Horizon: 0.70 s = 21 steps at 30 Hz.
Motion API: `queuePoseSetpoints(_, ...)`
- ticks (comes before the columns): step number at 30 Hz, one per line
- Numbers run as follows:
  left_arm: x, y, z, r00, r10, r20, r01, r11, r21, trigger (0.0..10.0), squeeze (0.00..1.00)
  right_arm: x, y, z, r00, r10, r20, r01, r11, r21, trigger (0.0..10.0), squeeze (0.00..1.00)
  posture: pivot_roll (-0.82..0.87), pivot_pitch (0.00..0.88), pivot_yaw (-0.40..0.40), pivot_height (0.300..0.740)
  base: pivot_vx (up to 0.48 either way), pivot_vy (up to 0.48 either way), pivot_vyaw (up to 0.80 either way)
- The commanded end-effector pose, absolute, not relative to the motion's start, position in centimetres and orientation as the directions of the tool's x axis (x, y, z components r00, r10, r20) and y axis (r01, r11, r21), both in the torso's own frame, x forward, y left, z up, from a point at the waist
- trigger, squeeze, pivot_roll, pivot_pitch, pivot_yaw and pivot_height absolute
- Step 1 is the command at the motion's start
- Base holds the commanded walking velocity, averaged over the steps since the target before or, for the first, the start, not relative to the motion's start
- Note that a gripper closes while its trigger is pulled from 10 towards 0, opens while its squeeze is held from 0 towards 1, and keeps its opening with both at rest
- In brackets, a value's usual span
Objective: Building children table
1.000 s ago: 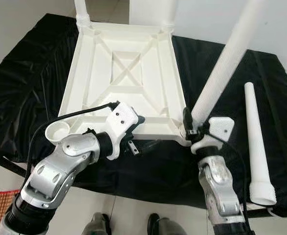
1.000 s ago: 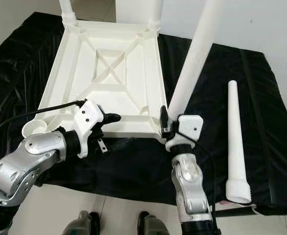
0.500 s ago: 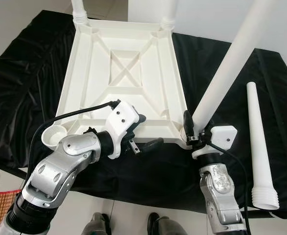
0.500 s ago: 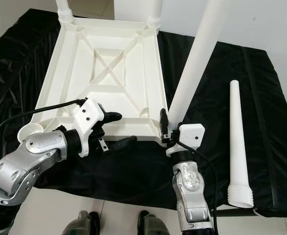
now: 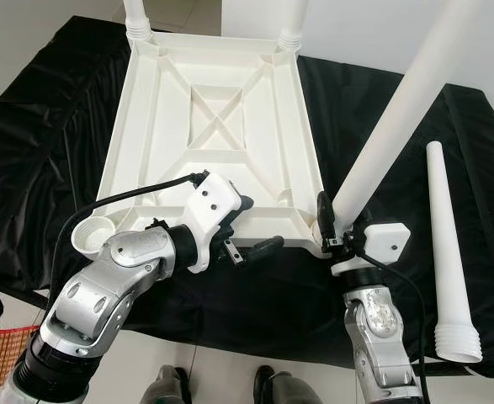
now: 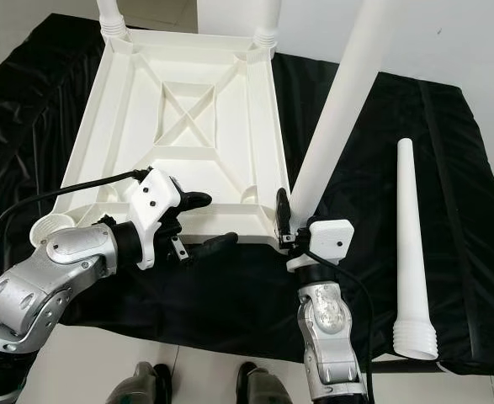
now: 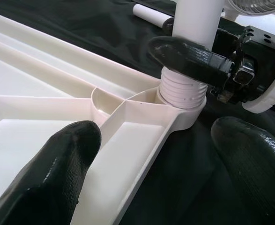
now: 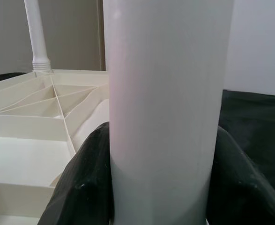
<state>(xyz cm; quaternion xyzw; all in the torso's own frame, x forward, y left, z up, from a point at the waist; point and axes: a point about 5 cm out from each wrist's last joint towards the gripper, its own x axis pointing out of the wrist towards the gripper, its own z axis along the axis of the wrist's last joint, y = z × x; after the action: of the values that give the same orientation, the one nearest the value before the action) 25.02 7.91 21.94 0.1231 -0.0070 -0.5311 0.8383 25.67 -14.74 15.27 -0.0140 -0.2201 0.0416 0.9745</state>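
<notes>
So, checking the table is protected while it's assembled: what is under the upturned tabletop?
A black cloth lies under the white tabletop and spreads out past it on every side but the far one. What the cloth rests on is covered.

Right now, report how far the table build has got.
Done: two far legs stand in the upturned tabletop. In hand: the right end effector is shut on the third leg, its threaded end seated in the near right corner; the left end effector straddles the near edge, open. Left: the loose leg on the black cloth for the empty socket.
</notes>
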Motion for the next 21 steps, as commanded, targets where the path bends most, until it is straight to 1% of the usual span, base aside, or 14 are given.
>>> queuePoseSetpoints(1,24.9,7.9,22.0,0.451,-0.885,-0.118,0.881,0.42,0.218,10.0,0.0,24.5,-16.0,10.1,0.977,0.066,0.201,-0.048,0.995,-0.092,10.0,0.0,0.08,0.236,-0.029,0.74,0.0,0.0,0.0)
queuePoseSetpoints(5,24.9,8.0,22.0,0.452,-0.884,-0.118,0.881,0.421,0.217,10.0,0.0,24.6,-16.0,10.2,0.978,0.056,0.202,-0.042,0.996,-0.072,10.0,0.0,0.08,0.237,-0.025,0.74,0.0,0.0,0.0)
queuePoseSetpoints(13,24.9,7.9,22.0,0.446,-0.887,-0.121,0.884,0.414,0.218,10.0,0.0,25.7,-15.8,12.4,0.959,0.048,0.279,-0.037,0.998,-0.043,10.0,0.0,0.08,0.234,-0.023,0.74,0.0,0.0,0.0)
queuePoseSetpoints(16,24.9,8.0,22.0,0.445,-0.887,-0.122,0.884,0.413,0.219,10.0,0.0,26.0,-15.7,13.6,0.947,0.049,0.319,-0.041,0.999,-0.033,10.0,0.0,0.08,0.232,-0.023,0.74,0.0,0.0,0.0)
queuePoseSetpoints(18,24.9,8.0,22.0,0.444,-0.888,-0.122,0.884,0.413,0.218,10.0,0.0,26.5,-15.6,15.6,0.924,0.047,0.379,-0.045,0.999,-0.014,10.0,0.0,0.08,0.229,-0.025,0.74,0.0,0.0,0.0)
queuePoseSetpoints(21,24.9,7.9,22.0,0.444,-0.888,-0.12,0.885,0.413,0.217,10.0,0.0,26.9,-15.4,17.4,0.904,0.045,0.425,-0.052,0.999,0.006,10.0,0.0,0.08,0.229,-0.025,0.74,0.0,0.0,0.0)
